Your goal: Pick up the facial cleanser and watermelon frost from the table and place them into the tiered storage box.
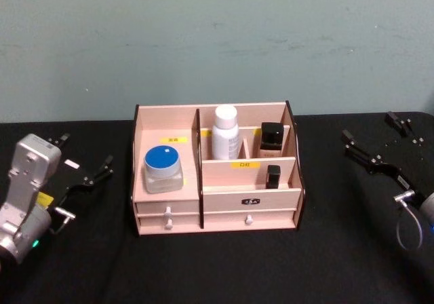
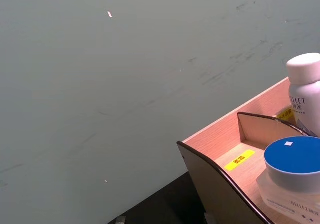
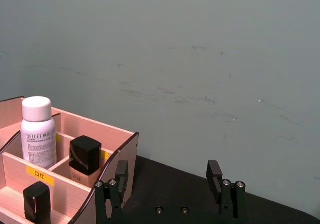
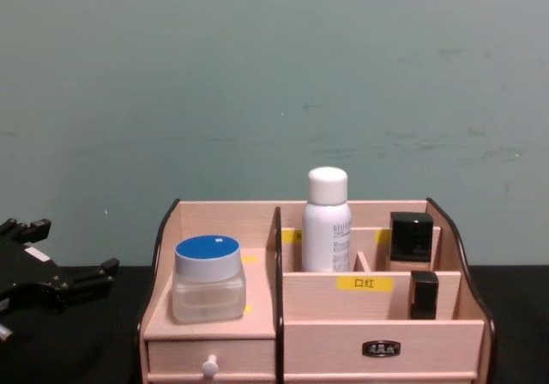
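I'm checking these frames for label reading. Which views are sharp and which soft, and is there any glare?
Head view: soft, the yellow labels on the tiered storage box are unreadable. Right wrist view: sharper, print on the white bottle is partly legible. Left wrist view: a small glint on the blue-lidded jar. Chest view: even light, no glare.

one tiered storage box [image 1: 217, 199], one blue-lidded jar [image 1: 163, 169], one white bottle [image 1: 225, 132], two black-capped items [image 1: 272, 138]

black table [image 1: 217, 270], teal wall [image 1: 217, 39], scuffed and marked
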### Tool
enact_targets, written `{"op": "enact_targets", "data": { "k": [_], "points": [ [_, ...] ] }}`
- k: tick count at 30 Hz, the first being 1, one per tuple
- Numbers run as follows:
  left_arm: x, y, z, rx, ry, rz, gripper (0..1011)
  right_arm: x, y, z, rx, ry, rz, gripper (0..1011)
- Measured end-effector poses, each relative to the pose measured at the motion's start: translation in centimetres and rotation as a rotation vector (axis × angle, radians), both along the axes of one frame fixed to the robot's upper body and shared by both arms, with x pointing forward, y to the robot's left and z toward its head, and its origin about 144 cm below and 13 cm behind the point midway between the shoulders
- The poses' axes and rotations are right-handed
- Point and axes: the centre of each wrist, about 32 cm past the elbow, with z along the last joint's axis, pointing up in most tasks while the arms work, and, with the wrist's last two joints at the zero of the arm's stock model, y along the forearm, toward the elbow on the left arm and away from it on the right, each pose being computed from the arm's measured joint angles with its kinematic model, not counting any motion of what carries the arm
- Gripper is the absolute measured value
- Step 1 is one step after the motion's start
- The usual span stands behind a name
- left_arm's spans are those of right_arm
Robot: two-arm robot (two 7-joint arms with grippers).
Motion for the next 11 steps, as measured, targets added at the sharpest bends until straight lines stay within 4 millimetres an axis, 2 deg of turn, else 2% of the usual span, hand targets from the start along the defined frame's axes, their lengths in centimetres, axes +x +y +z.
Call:
{"op": "enact_targets", "data": {
  "k": [11],
  "points": [
    [0.0,0.0,0.0,0.0,0.0,0.0,1010,-0.03,0.06,0.13,-0.002,-0.005,0.002,1002]
  ]
}}
